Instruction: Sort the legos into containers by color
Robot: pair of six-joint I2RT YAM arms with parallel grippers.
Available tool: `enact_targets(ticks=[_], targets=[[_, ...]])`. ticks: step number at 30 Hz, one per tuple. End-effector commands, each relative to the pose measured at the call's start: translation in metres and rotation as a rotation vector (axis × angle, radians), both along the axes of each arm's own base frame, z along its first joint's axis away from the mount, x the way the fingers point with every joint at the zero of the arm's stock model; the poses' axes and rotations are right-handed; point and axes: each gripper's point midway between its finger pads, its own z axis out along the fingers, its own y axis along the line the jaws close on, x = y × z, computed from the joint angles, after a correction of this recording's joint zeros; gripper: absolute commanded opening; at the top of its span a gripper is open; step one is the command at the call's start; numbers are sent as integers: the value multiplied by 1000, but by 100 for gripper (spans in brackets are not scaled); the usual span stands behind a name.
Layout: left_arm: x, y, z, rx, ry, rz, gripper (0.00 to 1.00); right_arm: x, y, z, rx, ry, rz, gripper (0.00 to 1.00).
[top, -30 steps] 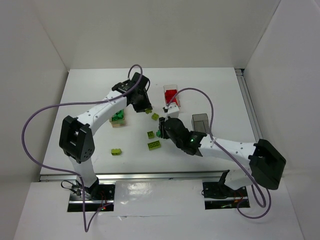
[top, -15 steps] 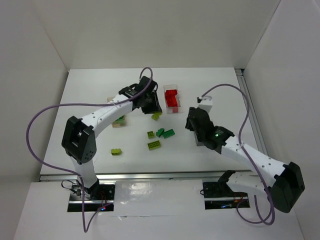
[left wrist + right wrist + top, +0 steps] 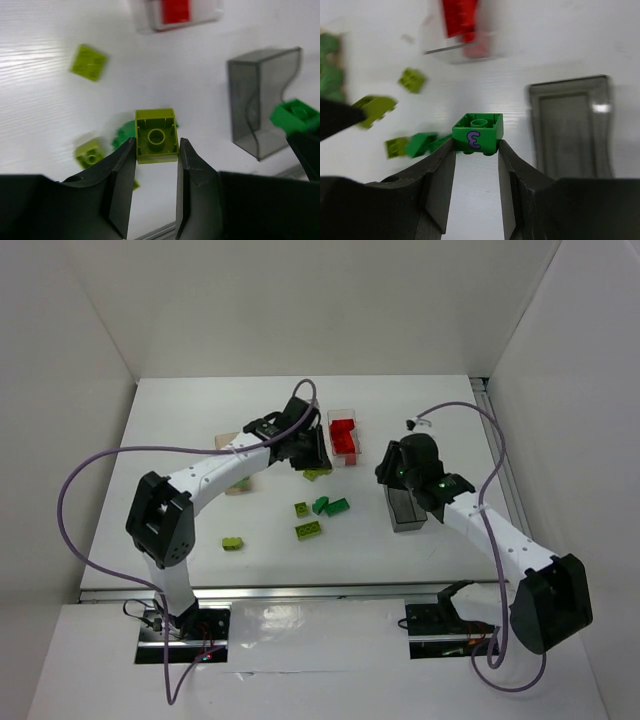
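A white desk (image 3: 180, 420) with faint wood grain stands between plain white walls (image 3: 330, 300), a metal rail (image 3: 300, 592) along its near edge and another rail (image 3: 485, 400) along its right side.

Right gripper (image 3: 476, 144), carrying dark green brick (image 3: 478, 130): shifts from the middle of the table (image 3: 180, 440) rightward, to above the grey box (image 3: 408, 512).
Left gripper (image 3: 156, 150), carrying lime brick (image 3: 156, 135): shifts rightward, to just beside the clear box (image 3: 343, 436).

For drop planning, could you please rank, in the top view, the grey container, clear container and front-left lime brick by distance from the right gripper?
From the right gripper:
1. grey container, right beside it.
2. clear container, back-left.
3. front-left lime brick, far left.
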Motion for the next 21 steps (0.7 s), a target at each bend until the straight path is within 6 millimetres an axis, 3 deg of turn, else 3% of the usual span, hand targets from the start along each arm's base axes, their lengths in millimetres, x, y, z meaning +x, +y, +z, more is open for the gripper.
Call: enact_targets(ticks=[1,5,7,8,9,10,14,15,16,17,19,20,21], targets=[[13,62,4,97,-12,171,4,8,67,51,66,-147,204,20],[7,116,17,122,-7,292,4,1,140,50,103,-140,418,20],[8,144,49,77,-71,359,4,1,172,60,132,-165,504,20],[6,152,58,63,-90,366,4,0,189,47,130,-140,540,20],[6,160,70,47,-116,388,4,5,202,50,142,-167,569,20],[4,174,96,10,-166,418,4,8,221,48,160,-159,611,20],[0,205,150,-61,-281,481,4,30,261,47,206,-184,675,20],[-2,205,160,-87,-296,463,4,31,271,45,204,-184,700,20],[-1,210,173,-110,-321,471,4,39,285,61,232,-220,724,21],[-2,207,178,-121,-328,448,4,42,298,40,223,-182,742,21],[-9,206,197,-170,-360,410,4,46,315,30,229,-159,773,21],[-8,206,200,-187,-364,401,4,52,329,43,241,-187,784,22],[-14,198,208,-223,-377,362,4,51,342,22,237,-154,808,22]])
